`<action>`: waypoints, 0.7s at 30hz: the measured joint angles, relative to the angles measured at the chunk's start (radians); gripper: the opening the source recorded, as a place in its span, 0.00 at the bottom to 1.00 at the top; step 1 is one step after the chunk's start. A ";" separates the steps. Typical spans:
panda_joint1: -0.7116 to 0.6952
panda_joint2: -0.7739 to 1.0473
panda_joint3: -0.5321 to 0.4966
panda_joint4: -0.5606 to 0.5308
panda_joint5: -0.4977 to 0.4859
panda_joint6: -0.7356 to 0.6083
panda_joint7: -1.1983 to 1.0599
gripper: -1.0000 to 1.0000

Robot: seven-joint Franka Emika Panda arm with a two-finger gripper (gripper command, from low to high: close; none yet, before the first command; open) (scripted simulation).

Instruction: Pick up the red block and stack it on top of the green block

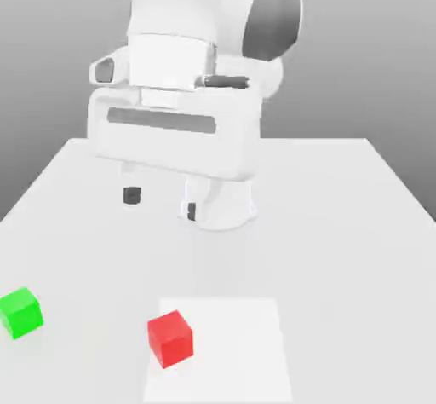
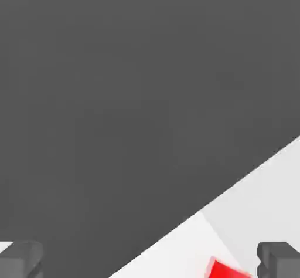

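From where I stand, the end effector hangs above the table, well behind the two cubes, with its fingers spread wide apart and nothing between them. In the hand view, the two dark fingertips sit far from each other too. I can read no writing on the arm or the blocks.

The red block rests on the white rectangular patch, near its edge on the exterior view's left. Being a cube, it has no long axis to speak of; it sits flat, turned askew to the patch's edges, with one upright corner edge facing the camera. In the hand view, part of it shows red against the white.

The green block lies on the table itself, off the patch, at the exterior view's far left. It is likewise turned at an angle, flat on its base, no longer one way than another. The two cubes are well apart, neither stacked.
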 joint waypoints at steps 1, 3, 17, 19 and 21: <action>-0.006 0.036 -0.001 -0.015 -0.002 0.018 0.036 0.50; -0.019 0.108 -0.007 -0.044 -0.001 0.055 0.104 0.50; 0.004 0.453 -0.058 -0.070 -0.026 0.304 0.256 0.00; 0.005 0.464 -0.061 -0.069 -0.030 0.314 0.259 0.00; -0.001 0.427 -0.052 -0.074 -0.021 0.282 0.253 0.00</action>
